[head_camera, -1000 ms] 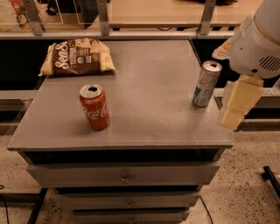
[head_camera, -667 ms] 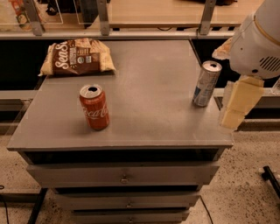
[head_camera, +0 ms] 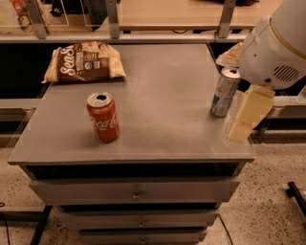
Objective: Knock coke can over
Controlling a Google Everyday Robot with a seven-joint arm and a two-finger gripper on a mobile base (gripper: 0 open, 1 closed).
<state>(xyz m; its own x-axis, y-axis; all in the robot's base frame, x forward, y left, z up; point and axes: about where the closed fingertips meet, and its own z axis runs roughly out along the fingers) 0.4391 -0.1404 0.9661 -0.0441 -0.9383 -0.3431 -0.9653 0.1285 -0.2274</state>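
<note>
The coke can (head_camera: 103, 117), short and red with white script and a silver top, stands upright on the left front part of the grey cabinet top (head_camera: 162, 95). My gripper (head_camera: 240, 128) is a cream-coloured piece hanging below the white arm housing (head_camera: 275, 45) at the right edge of the cabinet, far to the right of the coke can. It touches nothing and holds nothing.
A taller silver-and-blue can (head_camera: 224, 92) stands upright near the right edge, just left of my gripper. A brown and cream snack bag (head_camera: 85, 62) lies at the back left. Drawers (head_camera: 136, 191) sit below the top. A railing and a wooden counter (head_camera: 167, 14) run behind.
</note>
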